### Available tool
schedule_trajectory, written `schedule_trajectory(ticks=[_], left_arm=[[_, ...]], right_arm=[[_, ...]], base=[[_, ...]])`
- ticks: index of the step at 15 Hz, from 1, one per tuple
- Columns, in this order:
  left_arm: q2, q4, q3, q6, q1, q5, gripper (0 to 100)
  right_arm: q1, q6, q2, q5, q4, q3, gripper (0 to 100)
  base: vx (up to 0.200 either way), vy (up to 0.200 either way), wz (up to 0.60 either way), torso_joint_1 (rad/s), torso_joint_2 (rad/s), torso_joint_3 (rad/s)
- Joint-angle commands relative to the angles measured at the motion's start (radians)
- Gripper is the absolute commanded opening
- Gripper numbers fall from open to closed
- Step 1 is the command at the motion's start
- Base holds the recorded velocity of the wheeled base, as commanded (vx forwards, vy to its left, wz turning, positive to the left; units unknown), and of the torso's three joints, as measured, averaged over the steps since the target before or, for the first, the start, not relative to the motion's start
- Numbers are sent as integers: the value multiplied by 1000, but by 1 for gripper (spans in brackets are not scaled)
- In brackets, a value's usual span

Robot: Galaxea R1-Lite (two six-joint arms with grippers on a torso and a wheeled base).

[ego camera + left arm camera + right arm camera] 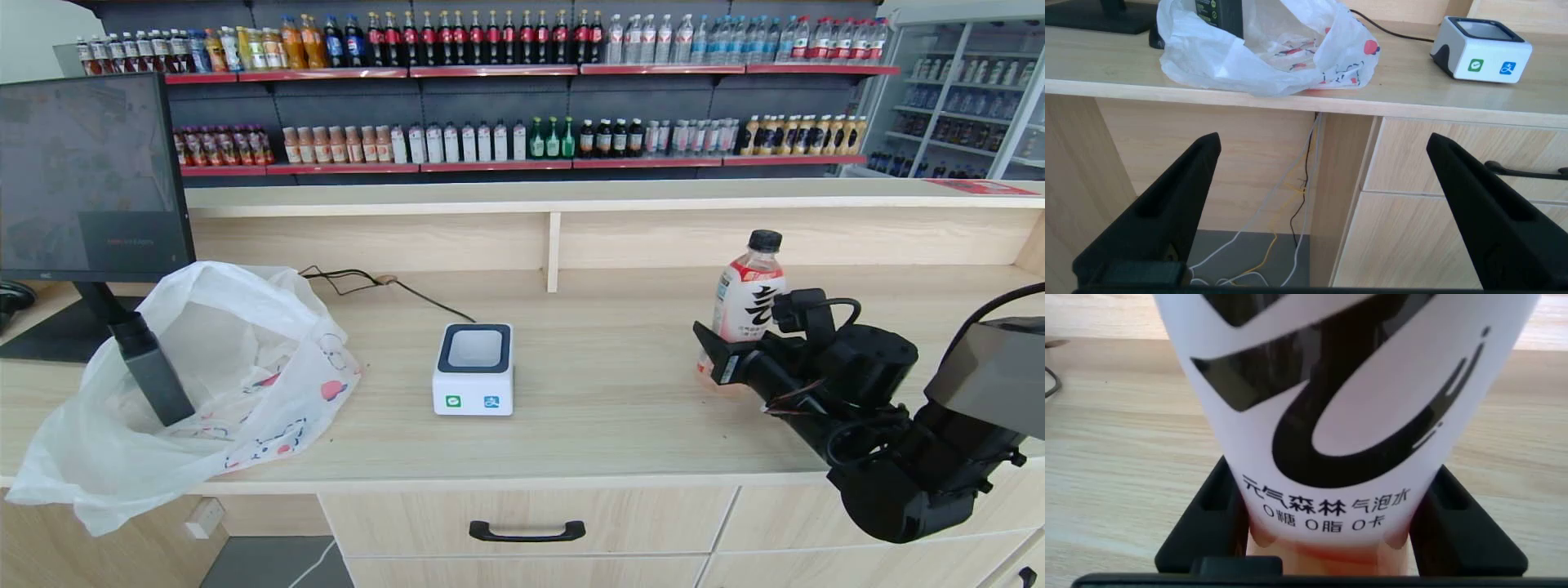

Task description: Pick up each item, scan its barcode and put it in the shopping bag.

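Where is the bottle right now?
In the head view, the bottle is upright at the counter's right side, clasped by the right pincer, well right of the scanner.

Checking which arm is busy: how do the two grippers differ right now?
The left gripper is open and empty; the right gripper is shut on the bottle. The left gripper is off the counter, facing its front edge; the right gripper is over the counter top, at the bottle's base. Both have black fingers.

Bottle [1323, 400]: white label, large black brush-stroke character, two rows small black print beneath.
Scanner [473, 369]: green and blue square icons on front face.
Monitor [90, 175]: small red logo on screen.
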Motion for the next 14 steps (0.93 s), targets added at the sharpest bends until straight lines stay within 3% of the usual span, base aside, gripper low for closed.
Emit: schedule_trajectory(ticks=[1, 11, 14], left_arm=[[0, -1, 0, -1, 0, 0, 100], [0, -1, 0, -1, 0, 0, 100], [0, -1, 0, -1, 0, 0, 100]], right_arm=[[1, 0, 2, 0, 1, -2, 0], [1, 2, -80, 0, 1, 4, 0], [31, 0, -201, 0, 1, 77, 0]], base=[[0, 0, 0, 0, 0, 0], [0, 0, 0, 0, 0, 0], [0, 0, 0, 0, 0, 0]])
